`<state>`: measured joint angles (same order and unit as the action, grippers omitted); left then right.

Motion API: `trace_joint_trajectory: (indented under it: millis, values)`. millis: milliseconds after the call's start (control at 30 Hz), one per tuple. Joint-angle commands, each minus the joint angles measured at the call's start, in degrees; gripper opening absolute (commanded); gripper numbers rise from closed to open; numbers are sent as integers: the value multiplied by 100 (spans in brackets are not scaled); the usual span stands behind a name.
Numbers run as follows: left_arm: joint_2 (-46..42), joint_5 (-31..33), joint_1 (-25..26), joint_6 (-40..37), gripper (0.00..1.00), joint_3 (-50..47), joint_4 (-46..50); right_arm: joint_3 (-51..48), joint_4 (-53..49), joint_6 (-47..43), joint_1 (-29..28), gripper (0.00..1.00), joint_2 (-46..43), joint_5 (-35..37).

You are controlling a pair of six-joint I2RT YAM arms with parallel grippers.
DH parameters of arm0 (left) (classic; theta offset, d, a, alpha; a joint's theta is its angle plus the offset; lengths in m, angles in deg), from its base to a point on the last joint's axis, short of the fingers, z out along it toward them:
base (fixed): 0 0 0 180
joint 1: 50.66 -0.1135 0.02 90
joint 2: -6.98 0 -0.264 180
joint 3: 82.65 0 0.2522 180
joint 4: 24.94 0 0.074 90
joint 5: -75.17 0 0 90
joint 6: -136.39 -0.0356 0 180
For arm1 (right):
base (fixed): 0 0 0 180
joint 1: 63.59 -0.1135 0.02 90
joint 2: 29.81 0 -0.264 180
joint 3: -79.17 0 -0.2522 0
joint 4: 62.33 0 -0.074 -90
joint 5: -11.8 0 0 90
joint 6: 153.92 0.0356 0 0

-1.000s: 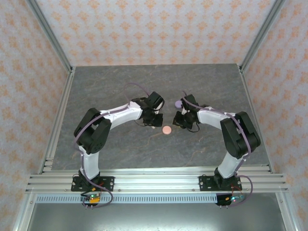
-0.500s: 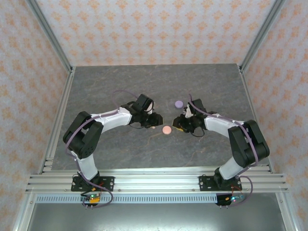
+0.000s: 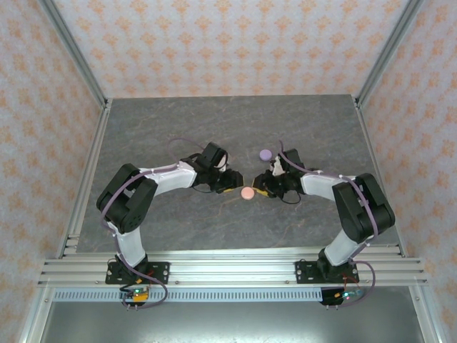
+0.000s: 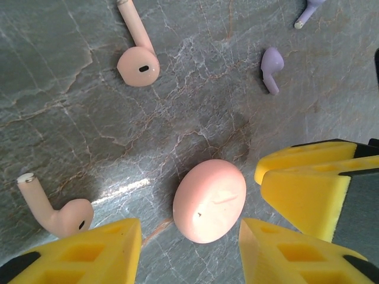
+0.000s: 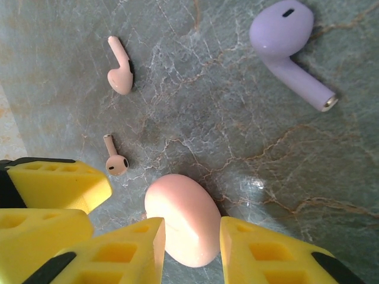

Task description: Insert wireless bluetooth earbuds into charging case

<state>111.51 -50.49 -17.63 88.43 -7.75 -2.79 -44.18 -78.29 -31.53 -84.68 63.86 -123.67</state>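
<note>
One pink bud [image 4: 139, 59] lies loose on the table [image 4: 71, 118], at the top of the left wrist view with its stem toward the top edge. The second pink bud [image 4: 56, 213] is loose too, lower left, just beside my left gripper [image 4: 190, 231]. One lilac bud [image 4: 271, 62] is upper right, and the second lilac bud [image 4: 308, 12] is cut by the top edge. None is in a case. The pink case [image 4: 210, 201] sits among them, looks closed, touching none of the four. My left gripper is open, tips low at the case's near end, one each side. My right gripper [image 5: 192, 225] faces it from the opposite side, also open. Its gap is narrower than the case and it hovers over the case end; contact unclear. The purple case [image 3: 265, 154] sits just beside my right arm, apart from the pink one.
</note>
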Motion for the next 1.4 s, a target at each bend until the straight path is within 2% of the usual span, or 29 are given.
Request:
trace_joint_trajectory:
  millis: [0,367,833,1367]
  values:
    - [74,-97,89,10,50,-83,-74,30,36,-13,-45,31,75,-50]
    - [361,-194,198,67,49,20,-171,-9,-146,-128,-106,31,60,-75]
    - [454,-351,255,202,49,8,-521,-53,-159,-134,-139,21,223,12]
    - [665,-524,300,583,43,-151,-1041,-167,85,6,-135,19,341,7]
